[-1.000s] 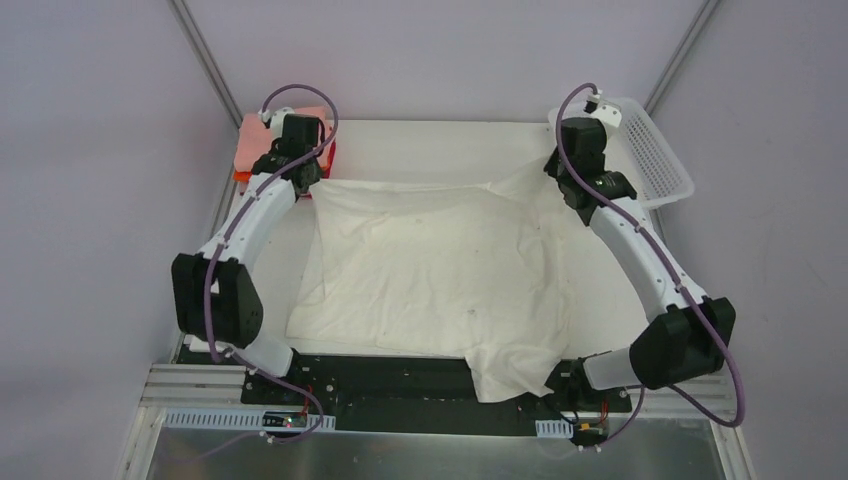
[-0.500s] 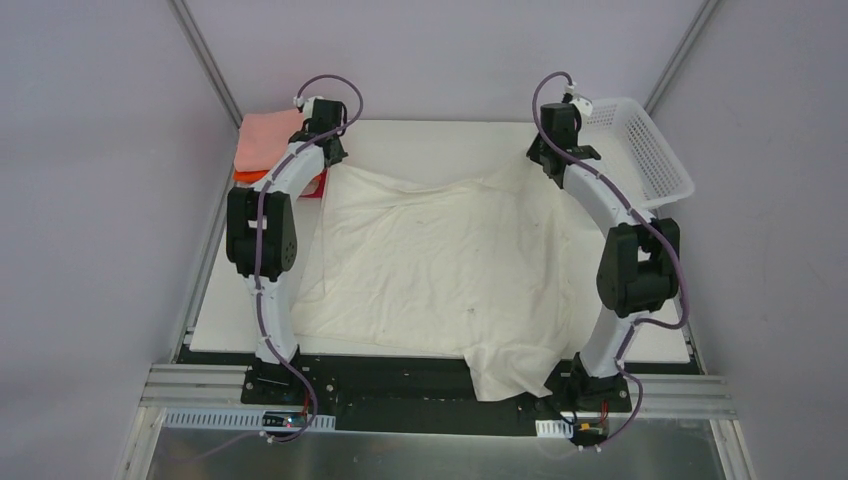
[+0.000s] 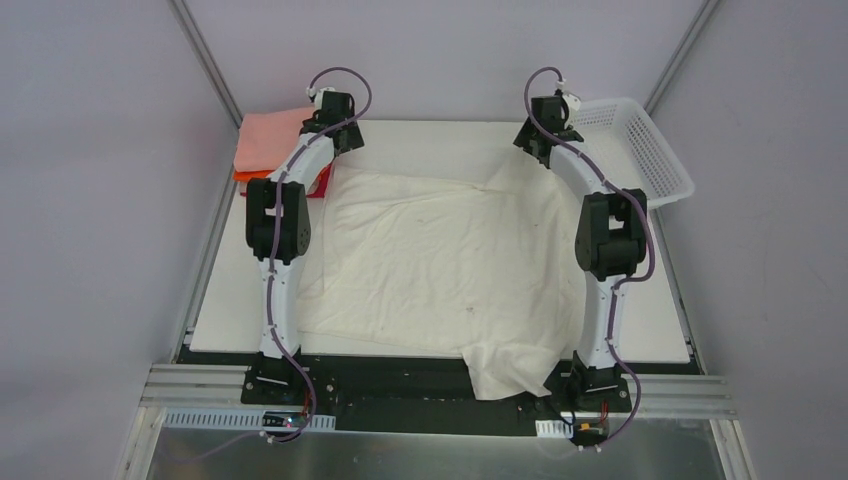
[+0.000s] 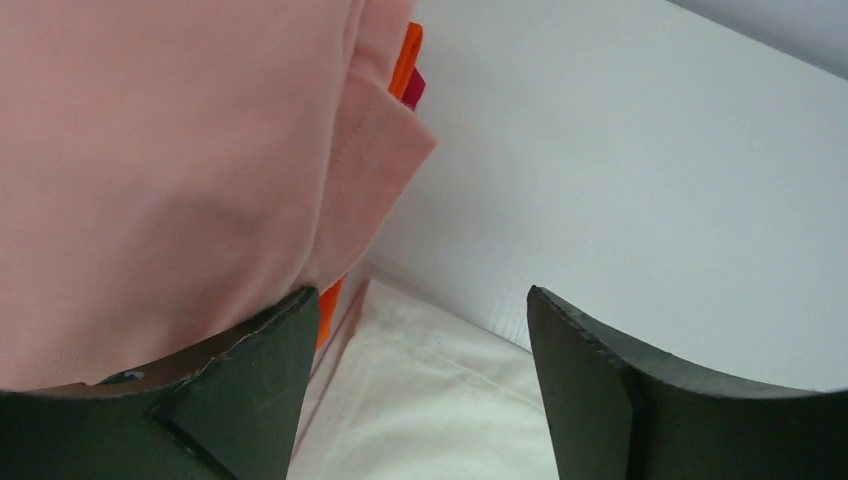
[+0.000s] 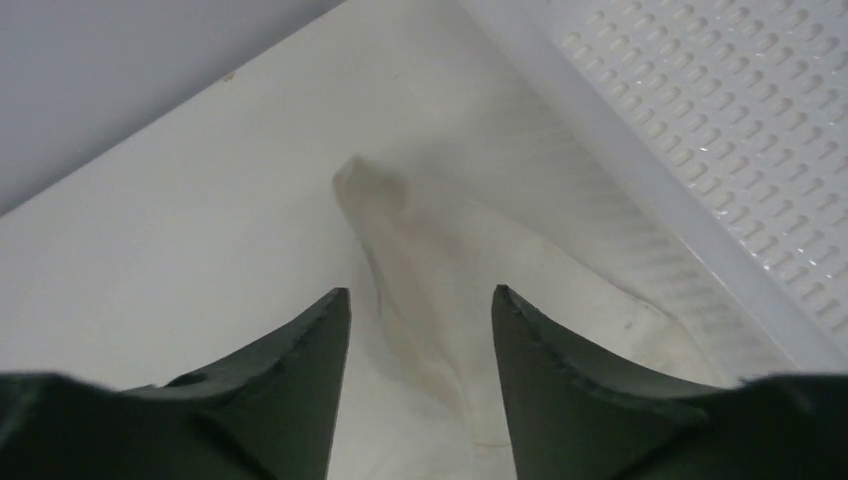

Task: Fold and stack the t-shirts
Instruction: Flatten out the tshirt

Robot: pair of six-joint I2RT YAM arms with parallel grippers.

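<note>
The large cream-white t-shirt (image 3: 440,260) lies spread over the table, with one part hanging over the near edge. Both arms reach to its far corners. My left gripper (image 3: 343,143) is open just above the far left corner (image 4: 430,400), nothing between its fingers. My right gripper (image 3: 527,143) is open over the far right corner (image 5: 420,240), which lies loose on the table. At the far left sits a stack of folded t-shirts: salmon-pink on top (image 3: 270,140) (image 4: 150,170), then orange (image 4: 410,60) and crimson (image 4: 414,90) edges below.
A white lattice basket (image 3: 650,150) (image 5: 720,120) stands at the far right corner, close beside my right gripper. The folded stack almost touches my left finger (image 4: 260,370). The white table (image 3: 440,140) runs bare beyond the shirt's far edge.
Both arms stretched toward the far edge, drawing the shirt's far corners along and slightly inward. Both grippers then went from shut to open and let the corners go.
</note>
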